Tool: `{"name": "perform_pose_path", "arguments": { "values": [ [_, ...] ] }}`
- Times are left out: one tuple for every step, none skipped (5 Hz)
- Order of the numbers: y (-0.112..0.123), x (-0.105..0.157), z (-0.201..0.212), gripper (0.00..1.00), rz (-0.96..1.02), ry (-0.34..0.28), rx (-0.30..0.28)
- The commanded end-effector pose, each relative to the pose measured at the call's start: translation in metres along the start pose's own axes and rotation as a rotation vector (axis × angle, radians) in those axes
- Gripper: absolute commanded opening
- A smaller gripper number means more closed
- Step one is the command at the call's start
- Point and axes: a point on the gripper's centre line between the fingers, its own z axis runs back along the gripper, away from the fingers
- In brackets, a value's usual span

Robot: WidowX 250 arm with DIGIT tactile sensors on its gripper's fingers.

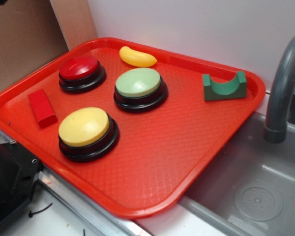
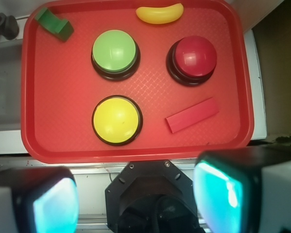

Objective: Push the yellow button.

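Two blurred fingers (image 2: 48, 204) of the hand (image 2: 136, 204) fill the bottom of the wrist view, pale with a teal sheen, spread wide apart and holding nothing, well short of the tray. Between them sits a dark mount on the counter (image 2: 136, 162). Beyond it lies a red tray (image 1: 187, 147) with a textured floor. Nearest the hand on the tray is the yellow button (image 2: 117, 120), a domed yellow cap on a black round base, standing alone on the tray's near part. Just beside it lies a red block (image 2: 192, 115), flat and slightly tilted. Farther back stand a pale green button (image 2: 114, 52) and a red button (image 2: 193, 57), apart from each other. At the far rim lies a small yellow banana piece (image 2: 160, 12), and in the far corner a green arched block (image 2: 54, 23). Alongside the tray is a grey sink (image 1: 255, 191) with a grey faucet (image 1: 282, 93). No writing or labels can be read on anything.
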Motion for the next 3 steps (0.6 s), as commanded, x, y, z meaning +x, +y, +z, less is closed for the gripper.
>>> {"name": "perform_pose_path", "arguments": {
  "values": [
    [0.000, 0.000, 0.000, 1.00, 0.000, 0.000, 0.000],
    [-0.015, 0.040, -0.054, 1.00, -0.245, 0.020, -0.061],
    [-0.029, 0.046, -0.102, 1.00, -0.497, -0.015, -0.007]
  ]
}}
